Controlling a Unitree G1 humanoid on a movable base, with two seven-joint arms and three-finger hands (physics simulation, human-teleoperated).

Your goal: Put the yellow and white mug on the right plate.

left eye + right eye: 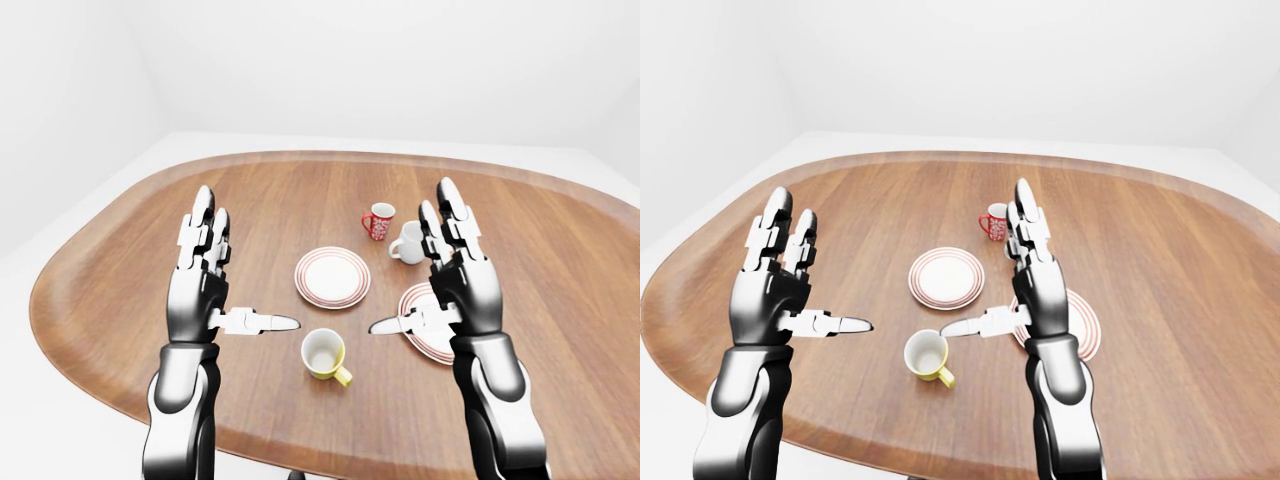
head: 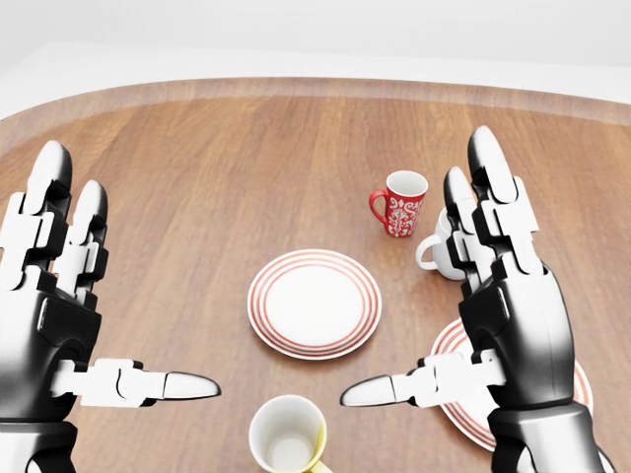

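Standing upright near the table's near edge, the yellow and white mug (image 1: 324, 354) sits empty, its handle pointing toward the lower right of the left-eye view. It lies between the two raised hands, below the centre plate (image 1: 332, 277) and left of the right plate (image 1: 1087, 328). The right hand (image 1: 455, 283) is spread, fingers up and thumb pointing inward, holding nothing; the left hand (image 1: 205, 275) mirrors it, equally spread and empty. Judging by the mug's handle side and the target plate, the right hand looks better placed. A red patterned mug (image 2: 399, 203) and a white mug (image 1: 408, 242) stand farther off.
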